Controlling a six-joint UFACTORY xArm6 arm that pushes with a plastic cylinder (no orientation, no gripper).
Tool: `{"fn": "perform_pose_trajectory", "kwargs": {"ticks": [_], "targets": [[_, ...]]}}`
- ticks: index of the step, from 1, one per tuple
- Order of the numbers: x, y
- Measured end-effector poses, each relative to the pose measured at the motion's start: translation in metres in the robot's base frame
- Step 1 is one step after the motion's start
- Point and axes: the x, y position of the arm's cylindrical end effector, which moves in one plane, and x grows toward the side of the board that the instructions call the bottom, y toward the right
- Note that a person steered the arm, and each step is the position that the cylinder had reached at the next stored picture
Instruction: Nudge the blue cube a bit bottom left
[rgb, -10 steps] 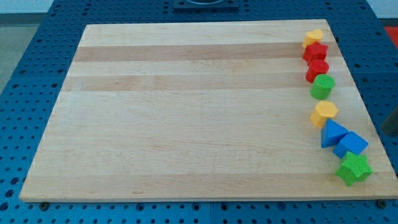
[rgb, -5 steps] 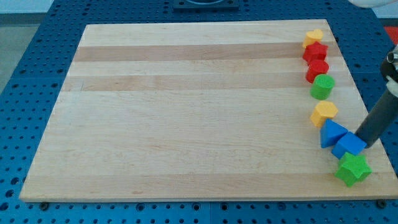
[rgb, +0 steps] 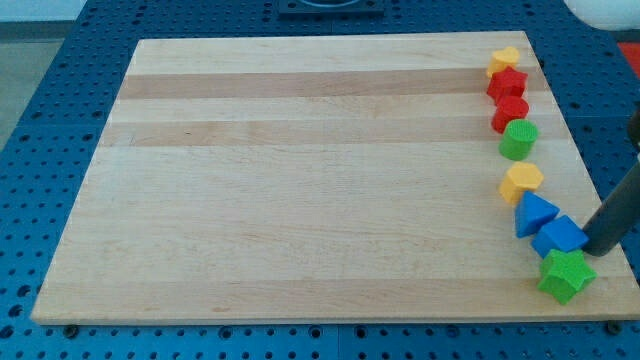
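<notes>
Touching my tip (rgb: 597, 250), blue cube (rgb: 560, 238) lies left.

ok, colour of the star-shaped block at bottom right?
Green star, clear in the camera view.

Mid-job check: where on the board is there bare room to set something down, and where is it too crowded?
Everything from the board's left edge across to the block column is bare wood. The view's right edge is crowded: yellow block, two red blocks, green cylinder, yellow block, blue triangle, blue cube, green star. My tip sits at the cube's right.
</notes>
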Motion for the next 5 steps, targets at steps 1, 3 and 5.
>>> {"fn": "perform_pose_trajectory", "kwargs": {"ticks": [1,3,5], "targets": [[0.000,0.000],[0.000,-0.002],[0.000,-0.016]]}}
